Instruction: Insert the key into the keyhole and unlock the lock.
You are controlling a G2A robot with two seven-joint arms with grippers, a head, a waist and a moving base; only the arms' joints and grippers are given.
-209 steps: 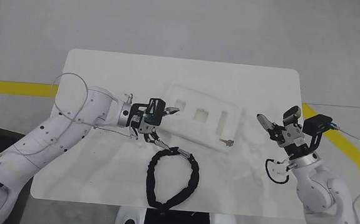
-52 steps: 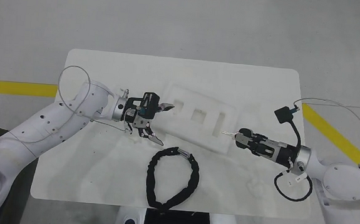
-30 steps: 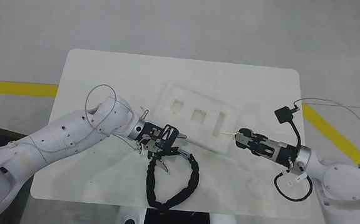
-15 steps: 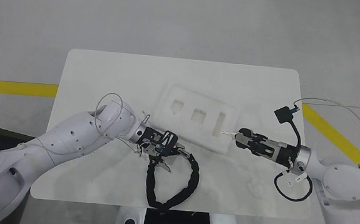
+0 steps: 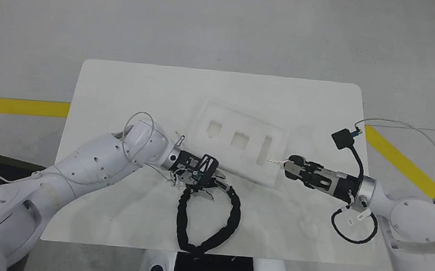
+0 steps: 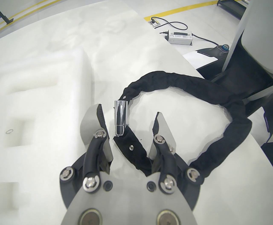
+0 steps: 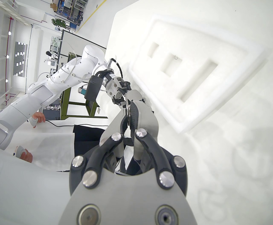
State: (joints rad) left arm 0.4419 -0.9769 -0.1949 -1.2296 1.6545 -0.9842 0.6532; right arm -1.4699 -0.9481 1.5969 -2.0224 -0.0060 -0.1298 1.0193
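A black fabric-covered chain lock (image 5: 208, 220) lies looped near the table's front edge. Its chrome lock cylinder (image 6: 120, 117) lies alongside the foam tray. My left gripper (image 6: 128, 110) is open and low over the table, with the cylinder standing between its fingers (image 6: 100, 121), closer to one of them. From above, the left gripper (image 5: 208, 176) sits at the loop's upper end. My right gripper (image 5: 290, 168) hangs right of the foam tray, shut on a small silver key (image 5: 275, 161) whose blade points left. Up close, the key (image 7: 127, 104) shows edge-on between the shut pads.
A white foam tray (image 5: 257, 128) with three rectangular recesses lies mid-table, just behind the lock. A small metal ring (image 6: 9, 131) rests in one recess. The table's front edge (image 5: 104, 243) runs close in front of the chain loop.
My left gripper came down from the foam tray's left edge to the lock's chrome end, now straddling it. The right gripper took the key off the tray and has held still since.
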